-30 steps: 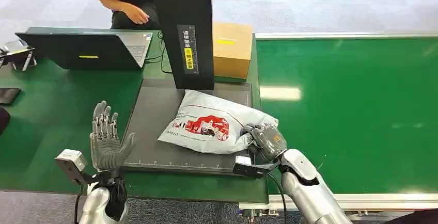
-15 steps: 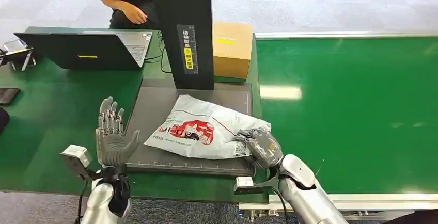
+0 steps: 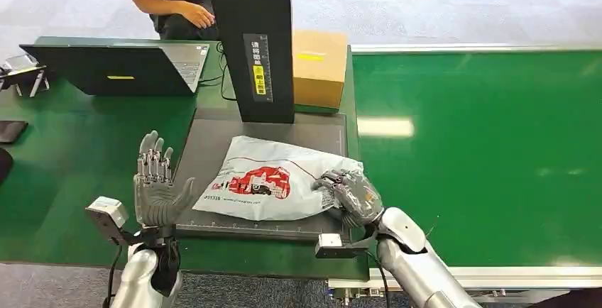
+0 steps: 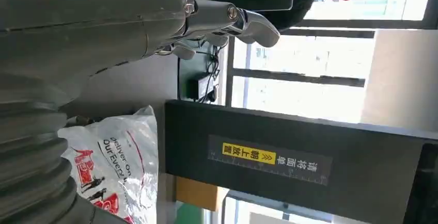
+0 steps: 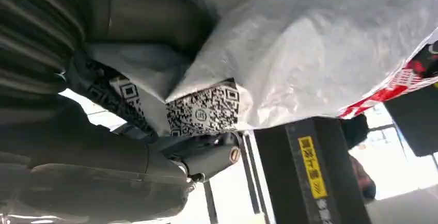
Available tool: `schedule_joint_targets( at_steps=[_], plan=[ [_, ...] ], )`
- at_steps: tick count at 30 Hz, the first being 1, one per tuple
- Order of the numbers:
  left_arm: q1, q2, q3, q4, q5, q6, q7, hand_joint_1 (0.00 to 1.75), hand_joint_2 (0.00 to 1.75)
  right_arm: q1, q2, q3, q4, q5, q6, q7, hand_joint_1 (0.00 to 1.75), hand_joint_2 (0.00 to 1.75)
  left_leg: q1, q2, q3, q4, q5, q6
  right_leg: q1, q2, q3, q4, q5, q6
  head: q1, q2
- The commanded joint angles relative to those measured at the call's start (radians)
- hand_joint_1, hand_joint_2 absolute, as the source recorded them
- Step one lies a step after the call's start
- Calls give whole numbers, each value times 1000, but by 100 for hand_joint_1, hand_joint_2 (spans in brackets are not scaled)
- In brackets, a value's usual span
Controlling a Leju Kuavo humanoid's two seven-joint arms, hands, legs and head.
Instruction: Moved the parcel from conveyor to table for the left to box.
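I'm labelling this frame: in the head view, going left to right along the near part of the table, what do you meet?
Left hand → parcel → right hand → green conveyor.

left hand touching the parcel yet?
No, in the head view the left hand is raised with fingers spread, apart from the parcel, which the right hand grips at its right end.

Left hand lower left of head view, raised upright, palm open, fingers spread, holding nothing. Right hand lower centre, fingers curled, gripping the parcel edge; forearm enters from lower right.
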Motion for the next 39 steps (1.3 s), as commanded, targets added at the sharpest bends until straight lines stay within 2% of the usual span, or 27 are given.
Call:
schedule_joint_targets(
  at_steps=[1, 9, 16, 18, 22, 27, 33, 38, 39],
  plan=[
    [-18, 36, -22, 62, 2, 5, -1, 0, 175, -48, 24, -17, 124, -86, 98, -11, 0, 0, 0, 1, 2, -1, 0, 0, 0, 1, 1, -1, 0, -1, 0, 0],
    [-18, 36, -22, 62, 2, 5, -1, 0, 175, -48, 24, -17, 124, -86, 98, -11, 0, 0, 0, 1, 2, -1, 0, 0, 0, 1, 1, -1, 0, -1, 0, 0],
    [-3, 33, -18, 54, 8, 12, 3, 0, 175, 1, 26, -75, 33, -186, 92, -71, 0, 0, 0, 0, 2, -2, 0, 0, 0, 0, 2, -2, 0, -1, 0, 0],
    [-1, 33, -20, 53, 8, 12, 3, 0, 175, 18, 28, -90, -4, -232, 129, -89, 0, 0, 0, 0, 1, -1, 0, 0, 0, 0, 1, -1, 0, -1, 0, 0],
    [-1, 36, -20, 57, 8, 13, 3, 0, 175, 71, 28, -143, -149, -462, 367, -130, 0, 0, 0, 0, 1, -1, 0, 0, 0, -1, 1, -1, 0, -1, 0, 0],
    [5, 42, -21, 56, 11, 8, 7, 0, 175, 98, 11, -183, -239, -592, 499, -120, 0, 0, 0, 0, 2, -2, 0, 0, 0, -1, 1, -2, 0, -2, 0, 0],
    [18, 40, -18, 45, 10, 4, 18, 0, 175, 142, 2, -257, -320, -659, 536, -113, 0, 0, 0, -2, 2, -2, 1, 0, 0, -2, 2, -3, 0, -2, 0, 0],
    [31, 41, -19, 24, -4, -10, 33, 0, 175, 179, 11, -320, -391, -638, 490, -96, 0, 0, 0, -2, 1, -2, 0, 0, 0, -2, 2, -2, 0, -1, 0, 0],
    [35, 42, -19, 19, -4, -22, 37, 0, 175, 190, 13, -339, -406, -637, 487, -89, 0, 175, 0, -1, 1, -1, 0, 0, 0, -2, 1, -1, 0, -1, 0, 0]
  ],
)
